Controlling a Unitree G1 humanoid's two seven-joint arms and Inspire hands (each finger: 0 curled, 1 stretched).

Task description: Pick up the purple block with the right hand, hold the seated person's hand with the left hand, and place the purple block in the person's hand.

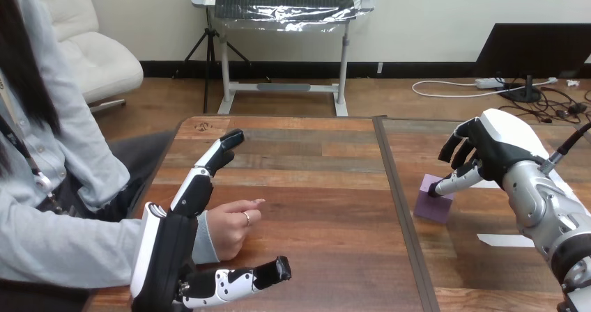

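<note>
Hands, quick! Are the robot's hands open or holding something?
Left hand: open, beside the person's hand.
Right hand: at the purple block; cannot tell.

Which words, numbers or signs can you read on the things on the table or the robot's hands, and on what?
None can be read. The purple block, the white paper slip, the wooden table, the left hand and the right hand bear no legible print.

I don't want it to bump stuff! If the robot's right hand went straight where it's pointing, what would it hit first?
The purple block. The right hand points down and leftward, and the block lies just under its thumb tip, maybe touching already; depth is hard to judge.
</note>
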